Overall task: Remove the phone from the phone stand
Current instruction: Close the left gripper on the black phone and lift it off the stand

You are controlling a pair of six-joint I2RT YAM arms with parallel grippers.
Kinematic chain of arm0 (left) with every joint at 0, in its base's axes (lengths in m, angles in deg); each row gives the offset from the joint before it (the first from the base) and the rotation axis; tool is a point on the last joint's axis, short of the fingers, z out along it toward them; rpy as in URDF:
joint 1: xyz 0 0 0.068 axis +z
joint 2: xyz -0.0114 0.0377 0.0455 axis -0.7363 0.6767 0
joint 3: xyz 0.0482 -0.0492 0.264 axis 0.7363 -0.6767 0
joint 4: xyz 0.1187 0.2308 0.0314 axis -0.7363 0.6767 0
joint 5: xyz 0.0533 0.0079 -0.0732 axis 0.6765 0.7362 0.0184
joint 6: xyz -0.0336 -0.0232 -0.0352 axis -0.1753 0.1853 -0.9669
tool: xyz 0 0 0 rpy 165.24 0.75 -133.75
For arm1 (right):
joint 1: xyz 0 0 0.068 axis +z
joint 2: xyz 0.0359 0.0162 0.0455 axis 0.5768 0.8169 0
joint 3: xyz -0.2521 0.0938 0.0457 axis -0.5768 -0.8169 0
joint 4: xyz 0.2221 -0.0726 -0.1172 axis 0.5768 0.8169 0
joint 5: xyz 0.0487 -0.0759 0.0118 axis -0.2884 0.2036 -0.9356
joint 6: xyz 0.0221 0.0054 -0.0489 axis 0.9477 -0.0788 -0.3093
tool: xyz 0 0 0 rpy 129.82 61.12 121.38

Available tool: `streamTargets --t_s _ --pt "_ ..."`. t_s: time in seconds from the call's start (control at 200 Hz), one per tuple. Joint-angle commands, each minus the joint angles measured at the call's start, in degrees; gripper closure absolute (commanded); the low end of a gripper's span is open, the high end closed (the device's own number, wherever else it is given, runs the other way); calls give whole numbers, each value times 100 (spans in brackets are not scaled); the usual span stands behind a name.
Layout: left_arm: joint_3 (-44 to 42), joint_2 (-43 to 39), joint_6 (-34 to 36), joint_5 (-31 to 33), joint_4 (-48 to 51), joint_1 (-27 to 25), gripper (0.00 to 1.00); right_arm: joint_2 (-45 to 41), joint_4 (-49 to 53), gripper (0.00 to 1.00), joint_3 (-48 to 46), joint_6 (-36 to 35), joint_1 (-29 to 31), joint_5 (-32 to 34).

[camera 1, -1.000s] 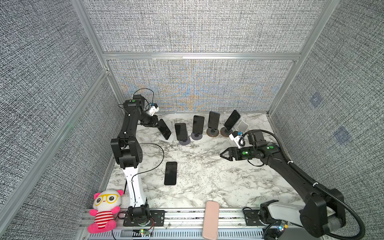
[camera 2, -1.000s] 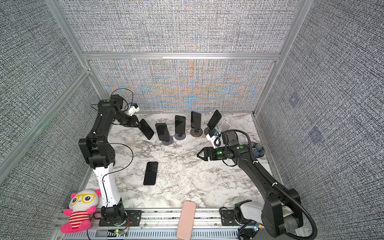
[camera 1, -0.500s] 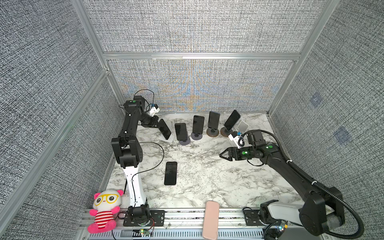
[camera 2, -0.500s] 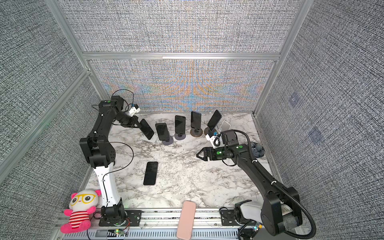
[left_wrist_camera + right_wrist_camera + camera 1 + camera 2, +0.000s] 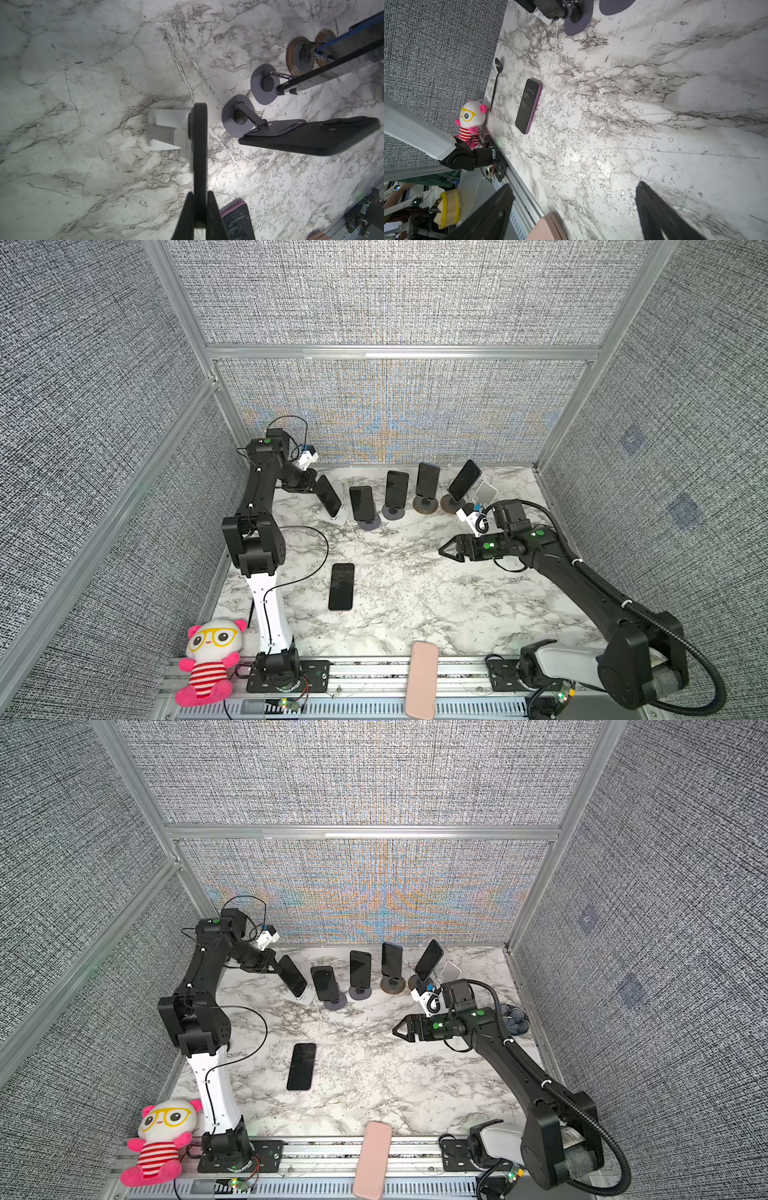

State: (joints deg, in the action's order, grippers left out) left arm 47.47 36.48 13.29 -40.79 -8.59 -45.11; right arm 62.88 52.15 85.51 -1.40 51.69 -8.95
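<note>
Lately changed: left fingers [image 5: 186, 220], slightly parted a second ago, now clamped on the top edge of the phone [image 5: 200, 135]. Phone not yet lifted: lower end on the white stand [image 5: 164, 126], lean unchanged. Judged meaning: grasp step done, lift-off next. Probable need for a pull up and away along the lean; risk of dragging or tipping the stand.

Right fingers [image 5: 488, 214]: spread wide, empty, hovering over the bench [image 5: 415, 614], well apart from the white stand, to its right and nearer the front. No change.

Also entered, placed from the white stand:
- row of four further phones [image 5: 397, 489] on round-based stands [image 5: 426, 504], to its right along the back
- flat phone [image 5: 341, 587], purple-edged, face up on the bench, forward of the stand
- plush toy [image 5: 210, 659], pink and white with yellow glasses, far forward and to the left, at the front rail
- pink flat object [image 5: 422, 680], far forward, across the front rail
- dark spoon [image 5: 497, 81], near the toy, along the bench's edge by the wall

Brands, labels, writing: none legible. All screens dark; smears only on the flat phone's glass.
</note>
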Motion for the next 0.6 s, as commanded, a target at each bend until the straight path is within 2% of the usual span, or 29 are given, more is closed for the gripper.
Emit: streamTargets --t_s 0.0,0.185,0.32,0.595 --pt "112 -228 -152 28 -70 -10 100 17 -58 11 13 -43 -1 -80" --pt "232 -653 -330 -103 -123 -4 100 47 -26 14 66 -48 11 -100" --pt "74 -1130 -724 -345 -491 -10 100 -92 -311 14 -56 31 6 177" --pt "-121 -1840 -1415 -1515 -983 -12 100 -198 -702 15 -185 183 44 244"
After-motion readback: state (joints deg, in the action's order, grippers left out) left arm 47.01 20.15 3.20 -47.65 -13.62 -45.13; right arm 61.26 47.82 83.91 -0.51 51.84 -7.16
